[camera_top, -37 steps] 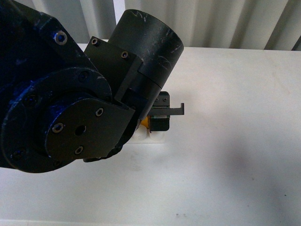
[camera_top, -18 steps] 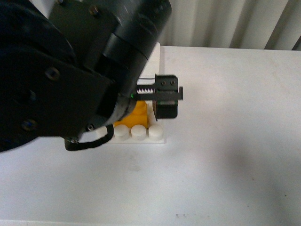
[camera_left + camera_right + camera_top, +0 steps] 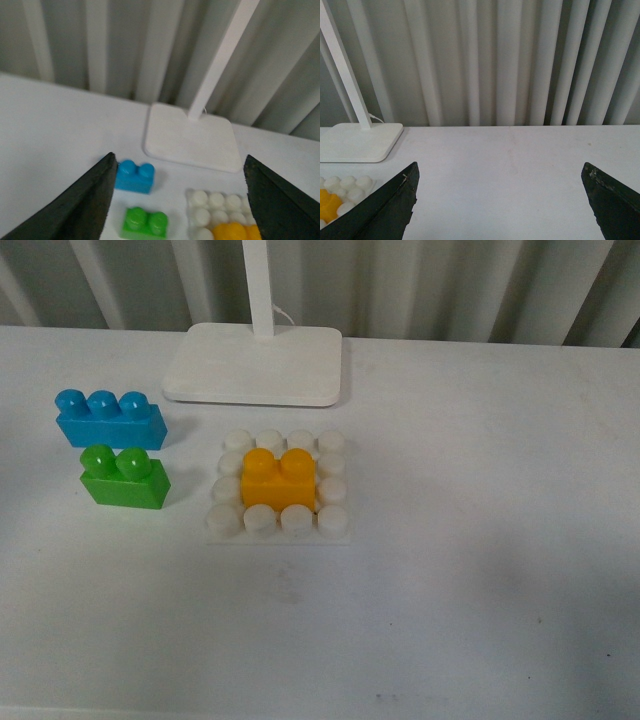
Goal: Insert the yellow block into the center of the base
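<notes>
The front view looks down from above at the white table (image 3: 480,590), quite near. The left wrist view sits low and looks across the table toward the grey curtain (image 3: 125,45). The right wrist view looks the same way from farther right. All three views show the flat white slab with a pole (image 3: 255,365) and the white studded square plate (image 3: 280,530).

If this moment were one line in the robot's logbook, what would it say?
yellow block: seated on base center | left gripper: open, empty | right gripper: open, empty | green, blue bricks: on table
</notes>
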